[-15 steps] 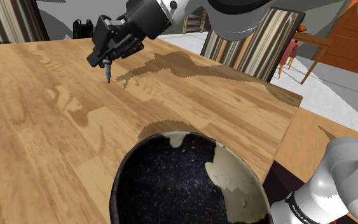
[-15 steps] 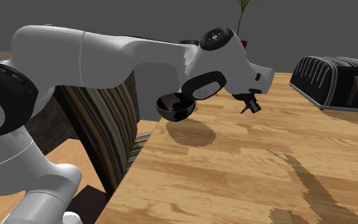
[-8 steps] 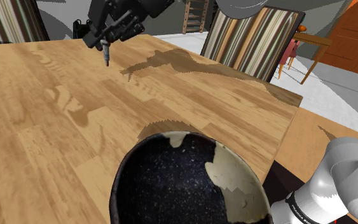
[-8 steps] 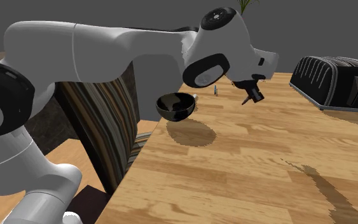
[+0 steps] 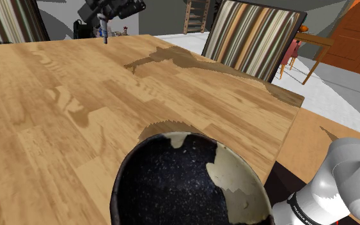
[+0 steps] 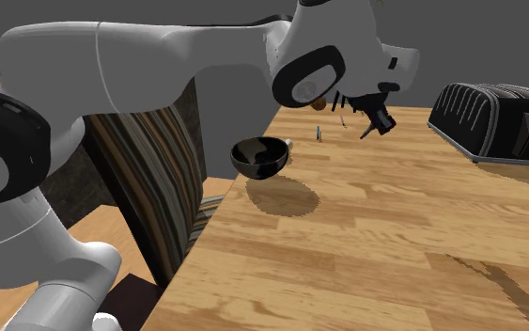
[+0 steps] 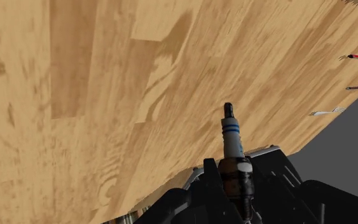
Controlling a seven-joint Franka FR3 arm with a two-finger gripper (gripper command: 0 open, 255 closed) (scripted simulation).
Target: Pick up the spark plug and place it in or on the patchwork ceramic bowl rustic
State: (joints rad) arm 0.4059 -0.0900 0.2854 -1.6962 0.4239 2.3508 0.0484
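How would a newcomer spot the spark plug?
Start at the wooden table; in the shoulder view the black hand hangs above its far edge. The spark plug is clasped in that hand: a white stem with blue rings and a dark tip, the only thing gripped.

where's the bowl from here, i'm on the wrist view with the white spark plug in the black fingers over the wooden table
Observer: In the shoulder view, the dark speckled bowl with cream patches sits on the wooden table at the edge nearest the arm's base, far from the black gripper.
Operator: am i clear of the wood
Observer: Yes. The second exterior view shows the gripper hanging above the tabletop, and in the shoulder view the white spark plug points tip down.
Operator: anything else on the table
Observer: A black slotted toaster stands at the second exterior view's right, away from the bowl.
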